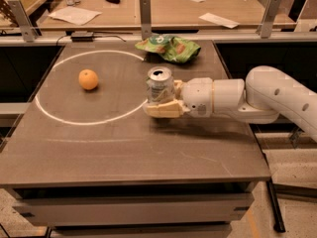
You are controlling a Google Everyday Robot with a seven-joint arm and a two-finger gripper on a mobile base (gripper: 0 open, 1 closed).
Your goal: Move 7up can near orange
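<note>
The 7up can (159,85) stands upright near the middle of the dark table, silver top up, right at the edge of the white painted circle. My gripper (162,104) reaches in from the right on a white arm and is shut on the can, with a cream finger (163,110) in front of its base. The orange (88,79) lies inside the circle to the left, about a can's height and a half away from the can.
A green snack bag (170,46) lies at the table's back edge, behind the can. The white circle (59,118) marks the table's left half. A rail with metal posts (144,11) and a second table with papers stand behind.
</note>
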